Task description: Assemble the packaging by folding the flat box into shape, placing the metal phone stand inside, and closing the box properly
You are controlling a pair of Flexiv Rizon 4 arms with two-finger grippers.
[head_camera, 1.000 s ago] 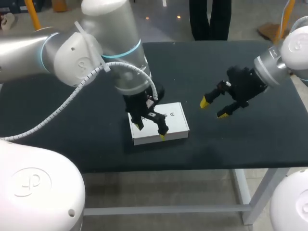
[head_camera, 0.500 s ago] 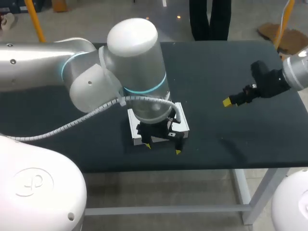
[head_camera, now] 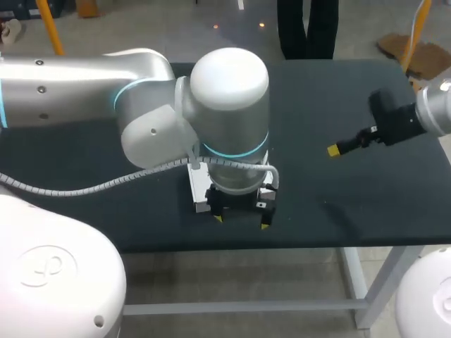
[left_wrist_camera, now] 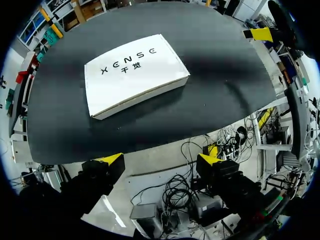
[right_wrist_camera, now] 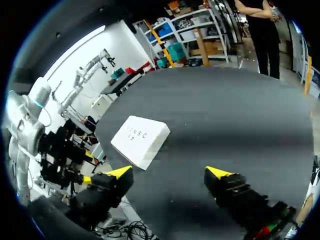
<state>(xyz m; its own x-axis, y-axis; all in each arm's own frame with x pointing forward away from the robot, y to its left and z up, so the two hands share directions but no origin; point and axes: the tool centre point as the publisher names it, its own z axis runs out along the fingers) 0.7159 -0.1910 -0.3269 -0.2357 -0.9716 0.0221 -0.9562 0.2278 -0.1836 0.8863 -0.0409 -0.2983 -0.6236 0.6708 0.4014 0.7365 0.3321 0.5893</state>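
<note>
At the near edge of the table [head_camera: 141,222] the left fingers [head_camera: 218,218] hang wide apart and empty, the closed white box [left_wrist_camera: 132,75] lies flat just behind them under that arm, and farther right the right fingers [right_wrist_camera: 119,173] stand wide, holding nothing.

You are working in what looks like a robotics lab or test workshop, not a home, a shop or an office. Two heavy silver-and-white industrial arms, your left arm [head_camera: 229,120] and your right arm [head_camera: 431,105], come in over a plain black-topped table [head_camera: 317,105]. The table stands on a bare white metal frame [head_camera: 246,308]. A spiral-wrapped cable [head_camera: 91,188] hangs loose along the left arm, as on a test rig. A single white box [left_wrist_camera: 132,75] lies on the tabletop as the work piece. Whether this is a research lab or a production cell, you probably cannot settle from the table alone.
</note>
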